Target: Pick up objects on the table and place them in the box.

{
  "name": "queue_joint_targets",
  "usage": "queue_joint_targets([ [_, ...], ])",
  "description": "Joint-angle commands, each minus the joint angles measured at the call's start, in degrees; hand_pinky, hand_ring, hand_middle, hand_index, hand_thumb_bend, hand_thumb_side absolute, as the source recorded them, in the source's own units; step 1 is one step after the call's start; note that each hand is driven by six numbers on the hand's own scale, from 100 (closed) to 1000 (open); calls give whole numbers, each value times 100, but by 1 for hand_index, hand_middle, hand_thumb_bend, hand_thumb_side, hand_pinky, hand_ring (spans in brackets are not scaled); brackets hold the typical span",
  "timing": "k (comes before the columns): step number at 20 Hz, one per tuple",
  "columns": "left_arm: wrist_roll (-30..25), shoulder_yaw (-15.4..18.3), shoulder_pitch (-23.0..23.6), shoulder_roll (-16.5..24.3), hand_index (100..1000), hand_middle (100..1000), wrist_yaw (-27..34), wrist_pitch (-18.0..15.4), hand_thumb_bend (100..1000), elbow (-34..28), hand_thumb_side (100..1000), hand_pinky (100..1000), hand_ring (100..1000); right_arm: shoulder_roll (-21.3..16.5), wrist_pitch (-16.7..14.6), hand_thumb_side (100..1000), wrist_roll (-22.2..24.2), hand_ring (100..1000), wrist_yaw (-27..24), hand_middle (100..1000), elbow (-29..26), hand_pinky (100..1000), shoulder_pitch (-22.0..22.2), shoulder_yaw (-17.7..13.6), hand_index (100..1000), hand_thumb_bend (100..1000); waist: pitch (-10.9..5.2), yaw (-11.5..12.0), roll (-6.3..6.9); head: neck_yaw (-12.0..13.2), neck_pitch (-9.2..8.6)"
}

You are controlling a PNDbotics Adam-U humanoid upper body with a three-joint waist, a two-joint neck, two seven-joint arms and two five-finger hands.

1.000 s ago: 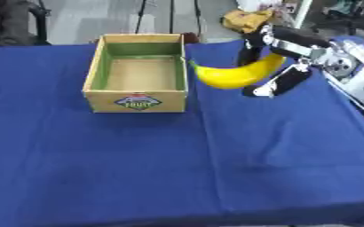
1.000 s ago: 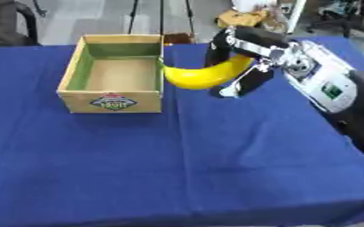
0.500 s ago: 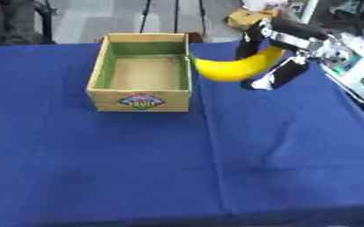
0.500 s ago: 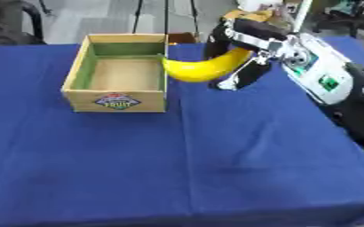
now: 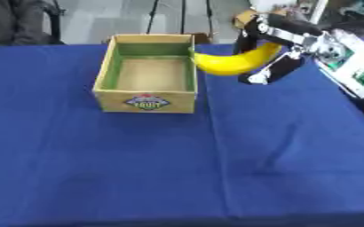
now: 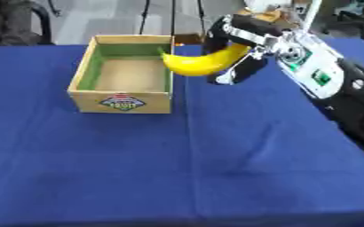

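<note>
Now the right hand (image 5: 269,53) has its fingers curled round the banana (image 5: 233,62), held in the air just right of the box (image 5: 144,100); it should carry it further left over the opening before letting go.

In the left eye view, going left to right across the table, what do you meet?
Cardboard box → banana, its tip at the box's right wall → right hand, fingers curled round the banana.
</note>
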Motion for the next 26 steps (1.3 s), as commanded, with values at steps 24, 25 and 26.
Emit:
queue_joint_targets([
  [24,-219,-192,-412,-166,902,820,108,72,1000,-244,716,789,833,219,-131,100,-292,478,399,482,1116,579,-520,-375,619,477,213,609,77,-314,-307],
  [25,-230,-204,-427,-182,902,820,112,77,1000,-248,716,789,833,229,-138,100,-301,478,415,482,1156,579,-530,-382,618,477,222,637,80,-336,-312],
  [26,-240,-214,-442,-197,902,820,115,82,1000,-250,716,789,833,239,-146,100,-310,478,428,482,1190,579,-538,-389,618,477,230,663,84,-356,-319],
])
